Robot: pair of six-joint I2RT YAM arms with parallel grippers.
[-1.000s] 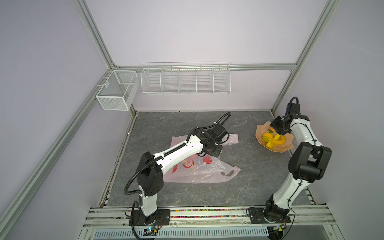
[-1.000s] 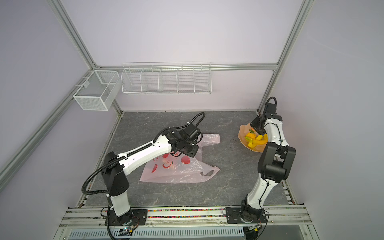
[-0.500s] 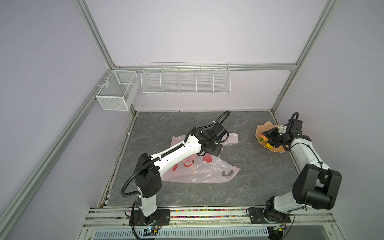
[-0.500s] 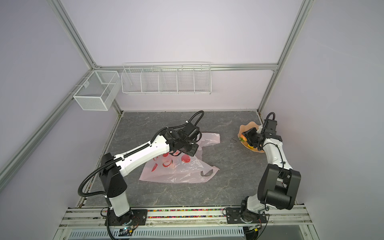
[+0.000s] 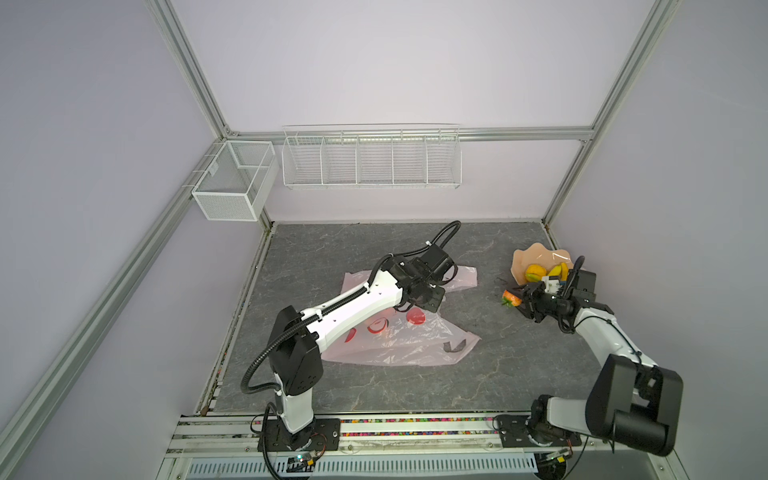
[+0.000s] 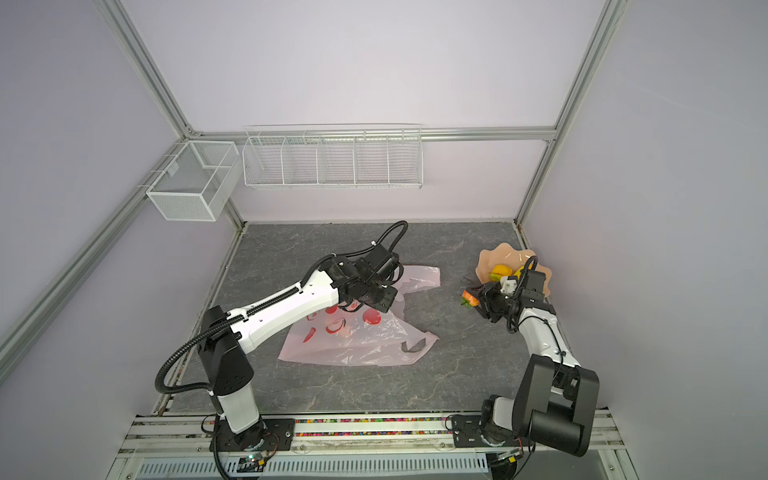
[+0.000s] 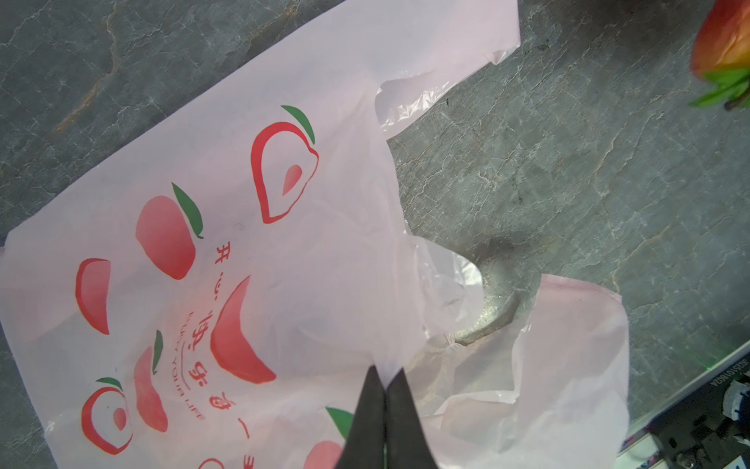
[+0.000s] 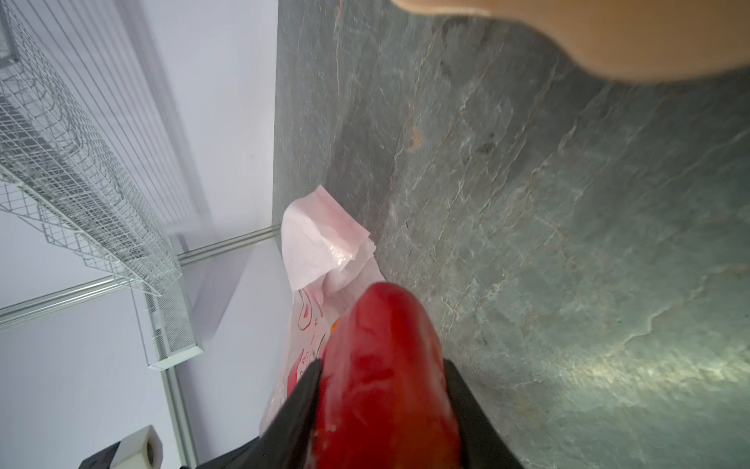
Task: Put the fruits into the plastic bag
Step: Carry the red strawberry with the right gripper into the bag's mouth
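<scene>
The pale-pink plastic bag [image 5: 399,345] [image 6: 361,345] lies flat mid-table, printed with red peaches. My left gripper [image 7: 384,374] is shut on a fold of the bag's edge near its opening [image 5: 428,297]. My right gripper [image 8: 382,363] is shut on a red strawberry [image 8: 385,325]. It holds the strawberry [image 5: 512,298] [image 6: 469,298] well above the table, between the bag and the plate. The left wrist view catches this strawberry [image 7: 722,48] at its edge. Other fruits, an orange [image 5: 534,273] and yellow pieces [image 5: 559,270], sit on the peach plate [image 5: 530,254].
A white wire rack [image 5: 370,162] hangs on the back wall and a mesh box [image 5: 232,187] at the back left corner. The plate [image 6: 496,251] stands close to the right frame post [image 5: 565,183]. Grey stone table [image 5: 478,374] lies in front of the bag.
My right arm has swung from over the plate down toward the front and left, carrying the strawberry off the plate toward the bag. The left gripper keeps its hold on the bag.
</scene>
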